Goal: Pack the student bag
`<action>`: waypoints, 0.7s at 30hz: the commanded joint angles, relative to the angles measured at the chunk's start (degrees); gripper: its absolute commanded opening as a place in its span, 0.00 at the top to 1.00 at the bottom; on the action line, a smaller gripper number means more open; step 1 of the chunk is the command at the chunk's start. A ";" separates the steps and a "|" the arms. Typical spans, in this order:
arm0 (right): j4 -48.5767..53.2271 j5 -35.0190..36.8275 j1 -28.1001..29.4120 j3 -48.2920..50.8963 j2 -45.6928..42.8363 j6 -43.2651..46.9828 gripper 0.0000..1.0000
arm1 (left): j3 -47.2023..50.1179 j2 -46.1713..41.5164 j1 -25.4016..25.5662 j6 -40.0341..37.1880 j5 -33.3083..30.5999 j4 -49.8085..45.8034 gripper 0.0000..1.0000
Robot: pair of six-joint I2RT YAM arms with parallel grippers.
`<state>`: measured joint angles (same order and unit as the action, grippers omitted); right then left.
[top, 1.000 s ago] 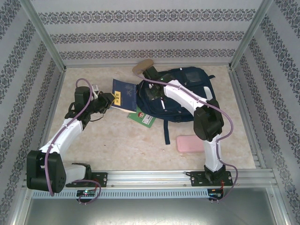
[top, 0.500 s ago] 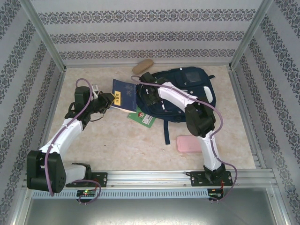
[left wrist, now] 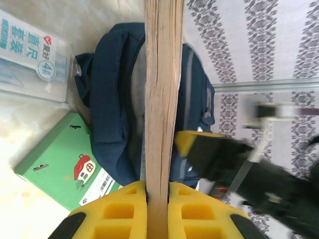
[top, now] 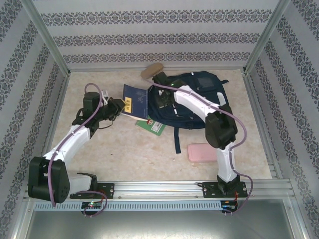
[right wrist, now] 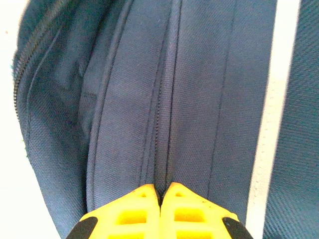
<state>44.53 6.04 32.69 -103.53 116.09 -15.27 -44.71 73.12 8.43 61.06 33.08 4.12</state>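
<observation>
(a) The left gripper [left wrist: 157, 191] has its jaws clenched on one blue book [top: 135, 99], whose tan page edge stands upright between the two yellow pads [left wrist: 124, 199]. Just past the jaws, to the left of the held book, one green book [left wrist: 65, 164] with a house picture lies flat on the table [top: 124, 149]. Farther out on the same side lies one clear ruler packet [left wrist: 35, 59]. Beyond the held book, and showing on both sides of it, lies the one student bag [left wrist: 112, 99].

(b) The right gripper [right wrist: 160, 191] has its jaws closed, the pads touching each other at a stitched seam in the bag's navy fabric. Whether cloth is nipped between them cannot be told. One pale stripe runs to the right of these jaws.

(c) From overhead, the bag lies at the far middle of the table, beneath the right jaws and just ahead of the left ones. One tan oblong pouch [top: 152, 71] lies beyond the right jaws. One pink case [top: 203, 152] lies well behind them, towards that arm's base.
</observation>
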 commanded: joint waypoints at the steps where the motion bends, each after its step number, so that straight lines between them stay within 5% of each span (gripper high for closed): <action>1: -1.63 -2.79 -3.02 -1.47 -7.76 -1.78 1.00 | -3.39 2.82 3.73 -0.85 -3.61 6.22 1.00; 13: -2.48 -21.26 -13.88 -2.87 -17.52 -10.68 1.00 | -14.71 21.74 16.56 0.81 -13.26 17.59 1.00; 21: -0.60 -23.44 -19.99 -3.75 -19.54 -12.66 1.00 | -16.92 30.98 18.93 7.36 -12.56 30.21 1.00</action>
<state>46.13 -14.70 13.76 -104.14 100.31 -26.04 -60.77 103.33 26.55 65.19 19.66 25.32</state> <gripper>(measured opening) 0.065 0.121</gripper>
